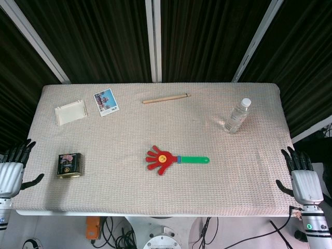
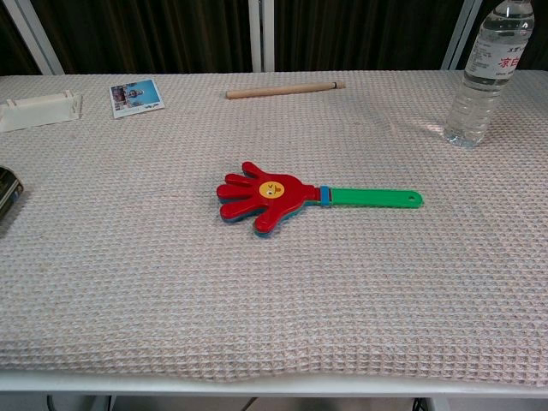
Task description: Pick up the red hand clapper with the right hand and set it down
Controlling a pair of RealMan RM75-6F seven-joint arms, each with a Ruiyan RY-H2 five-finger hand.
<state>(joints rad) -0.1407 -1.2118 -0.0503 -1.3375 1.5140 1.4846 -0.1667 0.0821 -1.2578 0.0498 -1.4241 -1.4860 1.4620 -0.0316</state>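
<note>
The red hand clapper (image 1: 162,158) lies flat near the middle of the table, its red palm to the left and its green handle (image 1: 194,160) pointing right. The chest view shows the same clapper (image 2: 261,197) with a yellow face on the palm and the green handle (image 2: 372,197). My right hand (image 1: 302,176) hangs off the table's right edge, fingers spread, holding nothing, well right of the clapper. Off the left edge my left hand (image 1: 13,168) is likewise spread and empty. Neither hand shows in the chest view.
A clear water bottle (image 1: 237,115) stands at the right rear. A wooden stick (image 1: 166,98) lies at the back centre, a photo card (image 1: 106,102) and a white tray (image 1: 71,113) at the back left, a dark tin (image 1: 69,165) at the front left.
</note>
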